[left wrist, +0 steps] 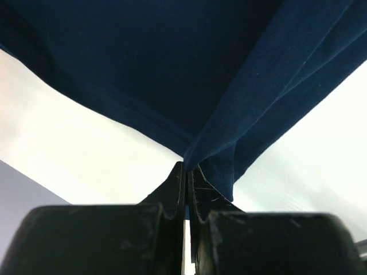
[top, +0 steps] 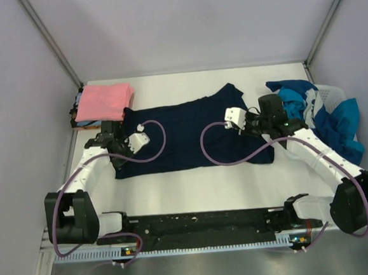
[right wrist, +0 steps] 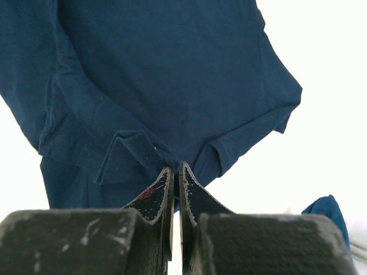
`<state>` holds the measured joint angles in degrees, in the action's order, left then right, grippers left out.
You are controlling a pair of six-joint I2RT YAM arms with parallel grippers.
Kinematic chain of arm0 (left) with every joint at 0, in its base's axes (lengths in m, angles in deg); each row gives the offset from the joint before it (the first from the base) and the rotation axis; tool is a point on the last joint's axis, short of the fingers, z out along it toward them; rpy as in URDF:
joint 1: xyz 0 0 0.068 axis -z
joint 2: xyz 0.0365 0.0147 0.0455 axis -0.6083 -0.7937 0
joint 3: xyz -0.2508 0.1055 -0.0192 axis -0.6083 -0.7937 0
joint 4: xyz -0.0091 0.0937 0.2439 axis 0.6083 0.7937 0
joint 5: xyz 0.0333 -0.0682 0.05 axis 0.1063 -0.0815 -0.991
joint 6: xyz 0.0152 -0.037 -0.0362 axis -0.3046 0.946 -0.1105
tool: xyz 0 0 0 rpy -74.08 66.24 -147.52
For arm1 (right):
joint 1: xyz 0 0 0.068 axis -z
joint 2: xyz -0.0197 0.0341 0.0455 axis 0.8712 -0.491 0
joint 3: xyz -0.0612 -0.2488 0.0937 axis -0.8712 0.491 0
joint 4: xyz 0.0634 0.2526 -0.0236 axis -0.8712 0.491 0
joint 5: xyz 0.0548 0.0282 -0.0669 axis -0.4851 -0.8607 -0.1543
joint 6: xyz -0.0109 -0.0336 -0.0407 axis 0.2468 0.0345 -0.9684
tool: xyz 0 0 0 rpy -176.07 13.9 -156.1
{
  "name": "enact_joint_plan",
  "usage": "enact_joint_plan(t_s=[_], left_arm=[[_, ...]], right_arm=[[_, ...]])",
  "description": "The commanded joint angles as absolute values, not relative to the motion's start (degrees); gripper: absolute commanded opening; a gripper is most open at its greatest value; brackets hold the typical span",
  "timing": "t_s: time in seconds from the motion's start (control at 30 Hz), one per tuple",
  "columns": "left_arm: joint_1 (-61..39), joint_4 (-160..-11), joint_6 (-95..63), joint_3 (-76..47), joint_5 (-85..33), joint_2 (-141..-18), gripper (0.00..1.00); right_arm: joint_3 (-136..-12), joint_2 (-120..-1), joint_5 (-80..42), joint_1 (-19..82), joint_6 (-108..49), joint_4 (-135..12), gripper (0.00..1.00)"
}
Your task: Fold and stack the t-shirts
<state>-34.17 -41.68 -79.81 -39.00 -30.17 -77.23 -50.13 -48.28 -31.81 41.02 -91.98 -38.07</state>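
A dark navy t-shirt (top: 190,134) lies spread across the middle of the white table. My left gripper (top: 115,141) is shut on its left edge; in the left wrist view the cloth (left wrist: 189,74) rises in folds from the pinched tips (left wrist: 187,166). My right gripper (top: 259,125) is shut on the shirt's right side; in the right wrist view the fabric (right wrist: 160,74) bunches at the closed tips (right wrist: 176,167). A folded pink t-shirt (top: 104,101) lies on a small stack at the back left. Teal/blue and white shirts (top: 326,117) fill a basket at the right.
The white slatted basket (top: 333,92) stands at the right wall. Purple cables (top: 236,157) loop from both wrists over the shirt. Grey walls close in the left, back and right. A black rail (top: 197,222) runs along the near edge.
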Motion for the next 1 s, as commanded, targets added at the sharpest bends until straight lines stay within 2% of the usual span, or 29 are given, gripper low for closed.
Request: enact_joint_plan(t_s=[0.0, 0.27, 0.67, 0.77, 0.97], left_arm=[[-34.5, -44.5, -78.4, -35.8, -30.0, -80.4, 0.00], [-34.5, -43.4, -77.5, -33.4, -32.3, -86.3, 0.00], [-34.5, -44.7, -77.3, -33.6, -33.8, -88.5, 0.00], [-34.5, -45.3, -77.1, -33.1, -36.1, -89.1, 0.06], [-34.6, -52.3, -73.6, -32.1, -41.7, -90.1, 0.25]], right_arm=[[-50.7, -50.5, -35.2, 42.6, -91.8, -45.0, 0.00], [-53.2, -55.1, -31.2, 45.2, -92.6, -48.1, 0.00], [-61.3, -64.7, -30.1, 45.7, -98.1, -47.8, 0.00], [-62.2, -66.3, -32.1, 45.7, -98.9, -46.7, 0.00], [-62.6, -68.6, -32.9, 45.7, -98.8, -46.7, 0.00]])
